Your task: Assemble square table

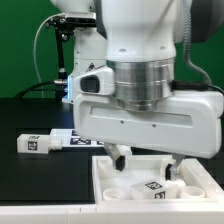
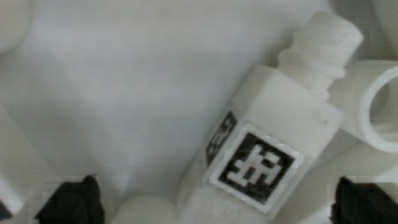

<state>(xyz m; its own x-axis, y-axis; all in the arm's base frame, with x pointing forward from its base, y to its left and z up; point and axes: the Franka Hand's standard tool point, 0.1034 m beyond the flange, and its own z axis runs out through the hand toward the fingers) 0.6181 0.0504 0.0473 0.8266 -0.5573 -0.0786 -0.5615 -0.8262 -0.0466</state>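
Hanging wide open over the square table top (image 1: 103,175), the hand (image 2: 217,205) holds nothing. Its two black fingertips (image 2: 71,200) stand on either side of a tagged leg (image 2: 267,150), which lies flat on the top and slanted to the closing line. Because of this slant, I judge that closing could turn the leg or pinch only a corner, so that it slips out. A round socket (image 2: 377,100) just beside the leg may hinder one fingertip. More white tagged pieces (image 1: 40,142) lie on the black bench (image 1: 40,175), well apart.
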